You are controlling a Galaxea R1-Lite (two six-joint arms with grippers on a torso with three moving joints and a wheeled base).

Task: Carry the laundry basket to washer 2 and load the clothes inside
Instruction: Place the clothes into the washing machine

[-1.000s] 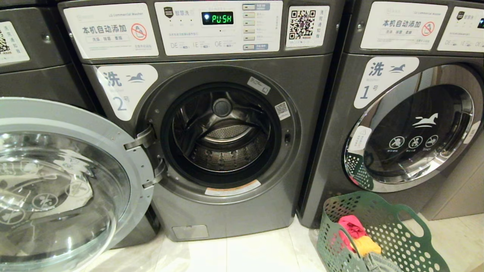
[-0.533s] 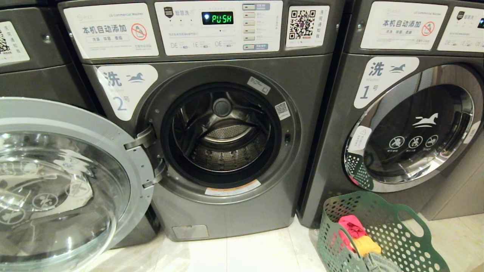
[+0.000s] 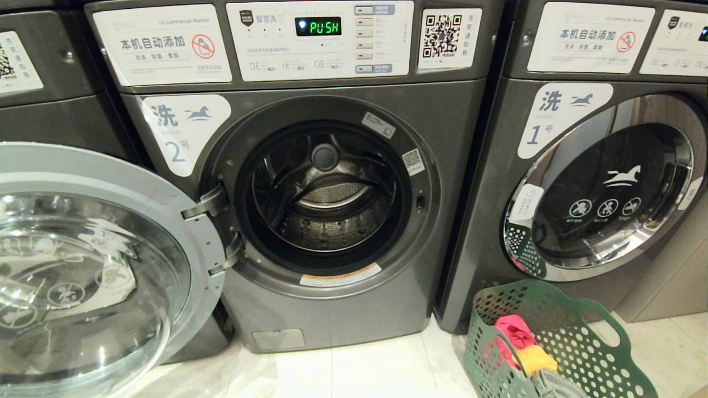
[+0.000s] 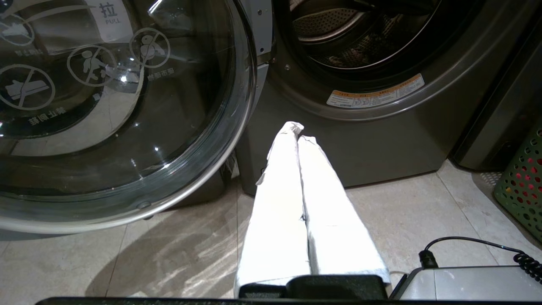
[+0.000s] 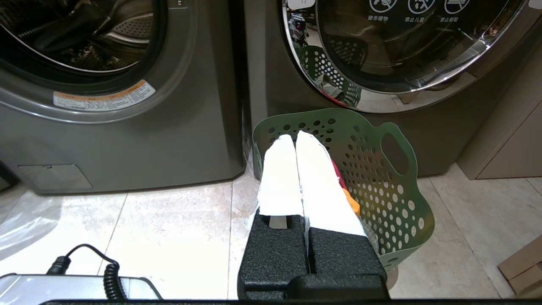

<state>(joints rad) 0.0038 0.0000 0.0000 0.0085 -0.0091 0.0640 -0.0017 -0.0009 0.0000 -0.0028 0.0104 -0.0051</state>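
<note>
1. Washer 2 fills the middle of the head view, its drum bare; its door hangs wide open across the lower left.
2. Washer 1 stands at the right with its door closed.
3. The basket sits on the floor at lower right, just in front of washer 1 rather than washer 2. Pink and yellow clothes lie inside it.
4. The left gripper is clenched on nothing, low before washer 2's base; the right gripper is likewise pressed together and empty, over the basket's near rim.
5. Risks, as I judge them:
   - A reach from the left could knock the open door, since it juts well into the approach.
   - Lifting clothes across from the far right could drag the light basket or tip it.
   - Loose cloth could snag on the perforations, or drop on the floor short of the drum.
</note>
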